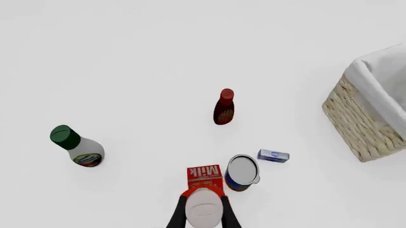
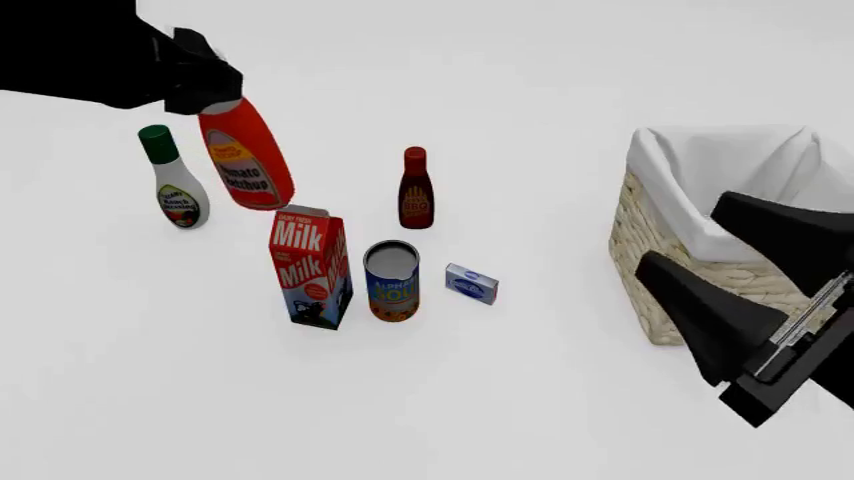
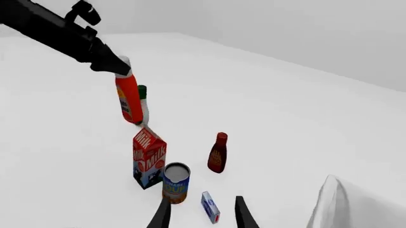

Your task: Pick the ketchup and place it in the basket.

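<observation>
Left gripper (image 2: 203,88) grips the ketchup (image 2: 247,160) by its cap, lifted; carry it high over the milk carton (image 2: 311,268) to the basket (image 2: 694,250); right gripper (image 3: 201,209) idles open.

The ketchup (image 2: 247,160) is bright red-orange with a yellow and white label. The basket (image 2: 661,265) is pale straw colour and woven, with white cloth (image 2: 721,170) inside. The milk (image 2: 311,268) carton is red with white letters and some blue and black low down. The can (image 2: 391,281) is blue and orange with a grey top. One bottle (image 2: 175,185) is white with a green cap. The small bottle (image 2: 416,190) is dark red-brown. The little box (image 2: 471,284) is blue and white. The surface (image 2: 534,80) is white. Both arms are black.
</observation>
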You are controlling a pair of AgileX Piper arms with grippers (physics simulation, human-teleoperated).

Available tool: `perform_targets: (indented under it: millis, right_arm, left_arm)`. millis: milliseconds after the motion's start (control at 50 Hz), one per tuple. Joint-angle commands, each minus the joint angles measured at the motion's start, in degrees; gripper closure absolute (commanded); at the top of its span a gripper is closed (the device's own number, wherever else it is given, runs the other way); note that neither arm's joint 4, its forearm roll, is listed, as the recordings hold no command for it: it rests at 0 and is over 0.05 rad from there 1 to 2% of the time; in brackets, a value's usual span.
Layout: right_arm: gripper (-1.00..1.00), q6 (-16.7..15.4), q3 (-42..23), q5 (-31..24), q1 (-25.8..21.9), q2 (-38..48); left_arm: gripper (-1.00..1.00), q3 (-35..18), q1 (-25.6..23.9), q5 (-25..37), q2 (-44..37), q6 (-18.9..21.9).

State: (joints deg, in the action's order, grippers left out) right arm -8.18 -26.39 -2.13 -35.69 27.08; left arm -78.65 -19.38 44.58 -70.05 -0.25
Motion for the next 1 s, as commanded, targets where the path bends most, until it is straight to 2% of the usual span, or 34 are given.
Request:
perform_targets:
  millis: [20,600,1000]
  right_arm:
    - [-1.00,-0.47,-5.38,-2.00,-4.84,5.03]
    - [-1.00,2.46,-11.09,-1.63,-16.47,15.20]
    - [-1.00,0.25,-13.11,0.26,-19.01,18.66]
  left_arm:
    - [1.00,1.20,-4.17,0.95,0.91,1.16]
    - [1.00,1.89,-10.76,1.98,-0.60,1.18]
    - [1.00,3.52,-14.91,2.15,-0.24,0.66]
